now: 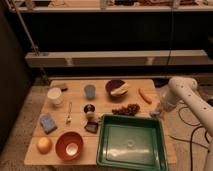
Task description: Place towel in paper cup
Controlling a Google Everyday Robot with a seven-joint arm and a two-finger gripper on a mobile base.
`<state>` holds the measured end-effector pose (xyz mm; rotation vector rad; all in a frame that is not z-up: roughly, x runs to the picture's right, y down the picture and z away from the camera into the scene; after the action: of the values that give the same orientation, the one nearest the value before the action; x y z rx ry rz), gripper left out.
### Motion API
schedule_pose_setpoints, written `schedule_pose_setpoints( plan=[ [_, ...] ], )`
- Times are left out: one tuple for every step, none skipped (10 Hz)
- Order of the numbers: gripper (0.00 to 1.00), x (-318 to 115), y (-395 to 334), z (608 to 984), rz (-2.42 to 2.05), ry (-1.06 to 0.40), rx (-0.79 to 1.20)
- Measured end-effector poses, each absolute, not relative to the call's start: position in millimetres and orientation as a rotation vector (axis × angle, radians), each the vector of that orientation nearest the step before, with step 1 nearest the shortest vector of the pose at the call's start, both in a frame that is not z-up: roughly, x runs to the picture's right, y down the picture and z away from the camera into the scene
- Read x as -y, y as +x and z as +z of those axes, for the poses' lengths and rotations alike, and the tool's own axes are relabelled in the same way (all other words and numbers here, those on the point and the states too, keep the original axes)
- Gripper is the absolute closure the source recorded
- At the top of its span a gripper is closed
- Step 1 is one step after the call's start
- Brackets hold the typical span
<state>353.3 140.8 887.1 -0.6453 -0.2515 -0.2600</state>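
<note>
The towel (155,114), a small pale blue-grey cloth, lies at the right edge of the wooden table (145,85). My gripper (159,108) reaches down from the white arm (184,92) on the right and is shut on the towel, its tip buried in the cloth. The paper cup (55,95), short and white, stands at the far left of the table, a full table width from the gripper.
A slim blue-grey cup (90,91), a dark bowl (116,88), a carrot (145,95) and a dark cluster (126,108) lie between towel and cup. A green tray (131,142) fills the front right. Front left hold an orange bowl (70,145), an orange fruit (44,145) and a blue block (48,123).
</note>
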Motion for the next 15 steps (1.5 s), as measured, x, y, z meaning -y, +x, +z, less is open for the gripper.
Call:
schedule_pose_setpoints(
  plan=[
    [1.0,-133,352,883,-0.249,-0.639,0.248],
    [1.0,-120,351,875,-0.234,-0.627,0.241],
    [1.0,-105,352,864,-0.221,-0.613,0.23],
    [1.0,-85,349,851,-0.216,-0.6,0.223],
    [1.0,-56,340,839,-0.218,-0.574,0.216],
    [1.0,-37,334,831,-0.222,-0.562,0.214],
    [1.0,3,316,820,-0.237,-0.53,0.215],
    [1.0,27,296,817,-0.254,-0.506,0.223],
    [1.0,43,276,813,-0.266,-0.489,0.235],
    [1.0,62,246,811,-0.284,-0.459,0.26],
    [1.0,72,223,812,-0.295,-0.434,0.286],
    [1.0,76,201,815,-0.31,-0.416,0.318],
    [1.0,78,190,816,-0.318,-0.407,0.334],
    [1.0,78,193,816,-0.317,-0.408,0.331],
    [1.0,78,196,815,-0.315,-0.407,0.329]
  ],
)
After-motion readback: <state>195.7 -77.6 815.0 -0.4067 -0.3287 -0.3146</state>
